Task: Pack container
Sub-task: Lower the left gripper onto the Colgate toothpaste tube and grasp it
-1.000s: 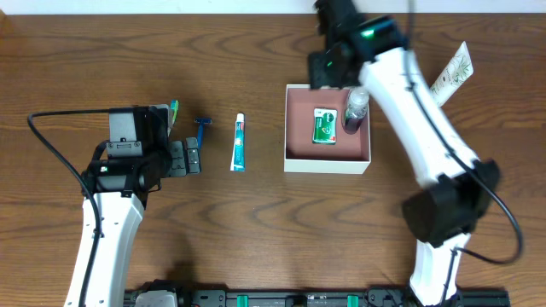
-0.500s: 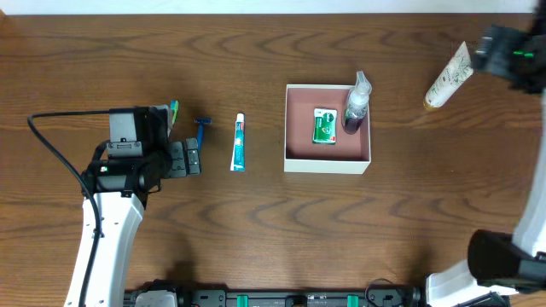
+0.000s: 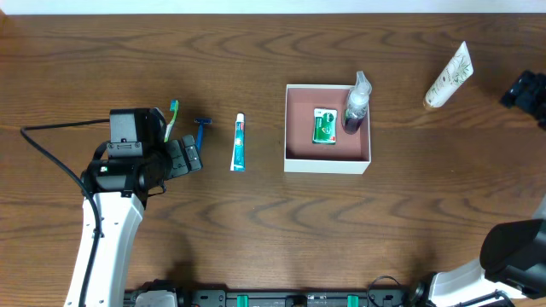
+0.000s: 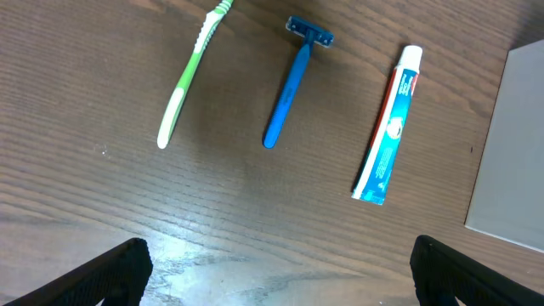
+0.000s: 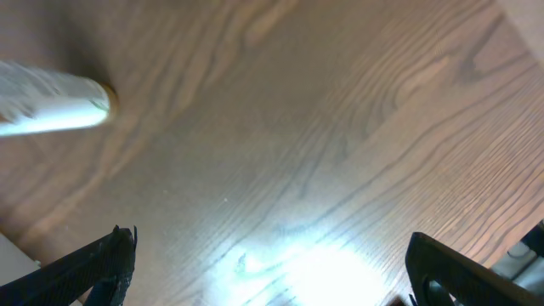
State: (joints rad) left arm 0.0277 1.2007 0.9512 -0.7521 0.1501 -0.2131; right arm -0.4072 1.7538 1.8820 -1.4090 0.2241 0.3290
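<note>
your right gripper (image 5: 270,255) has swung from the square white cardboard container (image 3: 328,165) out to the right edge, jaws wide, empty. container sits mid-table, unmoved. left gripper (image 4: 276,259) wide too, near the green plastic toothbrush (image 4: 189,81).

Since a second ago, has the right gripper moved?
Yes. The right gripper swung right, from above the container's far edge to beyond the white tube, near the overhead view's right edge.
</note>
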